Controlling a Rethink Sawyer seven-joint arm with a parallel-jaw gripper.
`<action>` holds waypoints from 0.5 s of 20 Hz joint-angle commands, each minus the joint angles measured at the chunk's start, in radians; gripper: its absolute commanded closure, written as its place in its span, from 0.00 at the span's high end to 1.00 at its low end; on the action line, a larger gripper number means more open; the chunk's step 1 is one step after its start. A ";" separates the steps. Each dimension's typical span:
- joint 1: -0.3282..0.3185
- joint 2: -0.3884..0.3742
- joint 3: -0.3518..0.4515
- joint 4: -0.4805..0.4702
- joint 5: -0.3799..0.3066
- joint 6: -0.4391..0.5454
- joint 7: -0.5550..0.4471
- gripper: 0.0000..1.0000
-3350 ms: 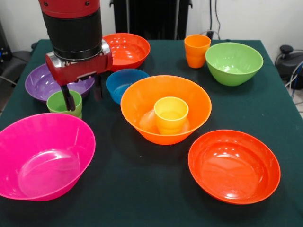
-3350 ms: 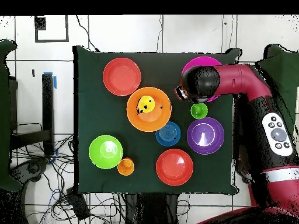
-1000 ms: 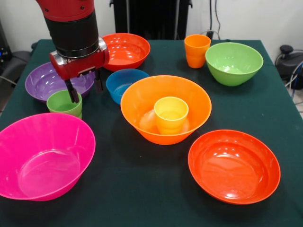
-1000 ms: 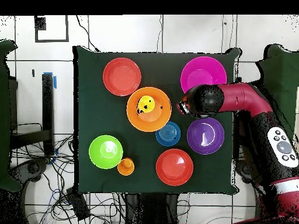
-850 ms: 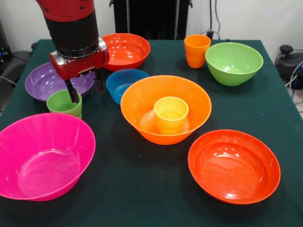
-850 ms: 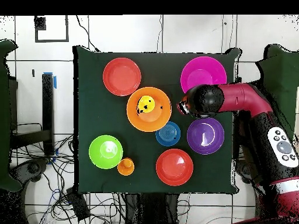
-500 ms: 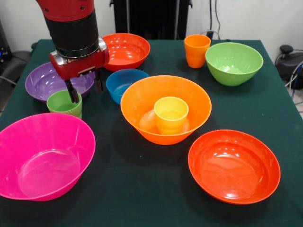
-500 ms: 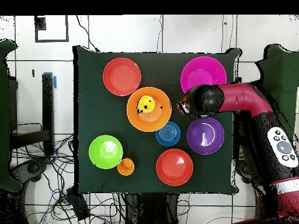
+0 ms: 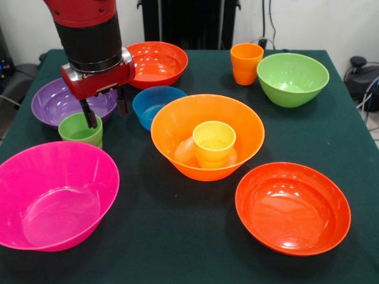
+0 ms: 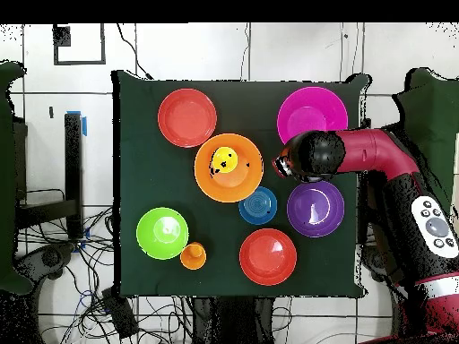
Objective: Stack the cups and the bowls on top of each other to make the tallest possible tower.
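A robotics lab: a green-clothed table (image 9: pixel 355 177) stands on a pale tiled floor (image 10: pixel 179 54), loose cables (image 10: pixel 81 296) tangle beside it, and a black equipment rack (image 9: pixel 189 23) sits beyond the gripper's fingers (image 9: pixel 90 115), against a plain white wall (image 9: pixel 320 23).

A dark green cloth-covered table (image 9: pixel 195 236) (image 10: pixel 143 161) stands on a white tiled floor (image 10: pixel 179 49) (black cables (image 10: pixel 99 305) trail beside it).
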 commanded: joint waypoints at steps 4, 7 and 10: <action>0.003 0.055 -0.086 0.012 -0.126 -0.007 -0.284 1.00; 0.001 0.056 -0.090 0.017 -0.121 -0.013 -0.278 1.00; 0.001 0.048 -0.098 0.023 -0.124 -0.018 -0.269 1.00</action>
